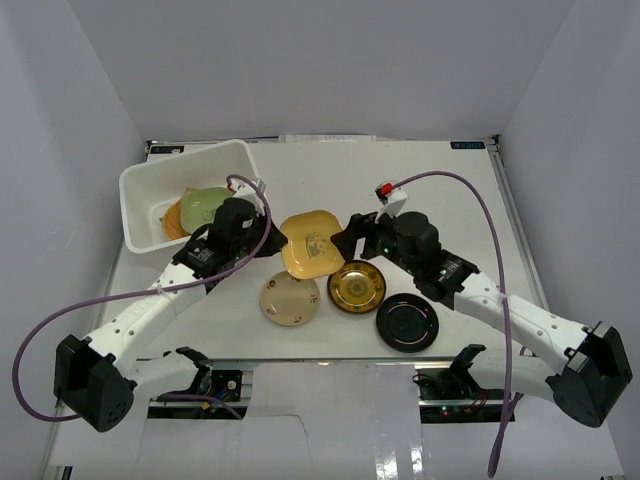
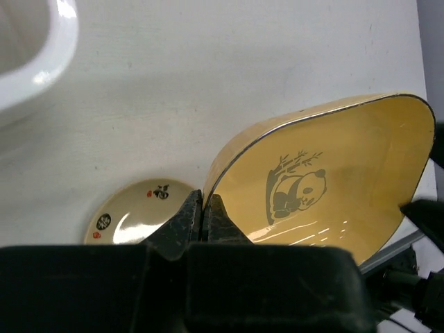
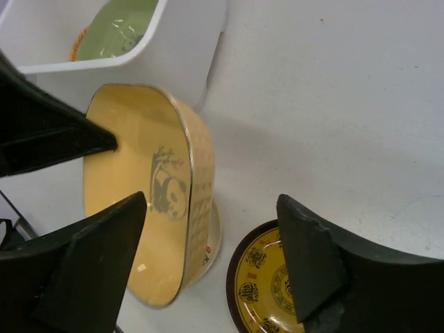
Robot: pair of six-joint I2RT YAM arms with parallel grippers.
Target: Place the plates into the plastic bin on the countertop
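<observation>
Yellow panda plate (image 2: 326, 187) is held steeply tilted, its rim pinched in the left tool (image 2: 202, 205). It is squarish, with no clear long axis, and its hollow is turned toward the left wrist. Right tool (image 3: 211, 208) is spread wide, and the plate's edge is seen between its fingers; contact cannot be told.

Plastic bin (image 1: 135, 200) stands near, far-left, with a green plate (image 1: 205, 205) and a tan woven plate (image 1: 170, 222) inside. Cream plate (image 1: 290, 298), gold-patterned plate (image 1: 357, 286) and black plate (image 1: 407, 322) lie flat on the near side. Open table (image 1: 420, 190) is seen beyond.
</observation>
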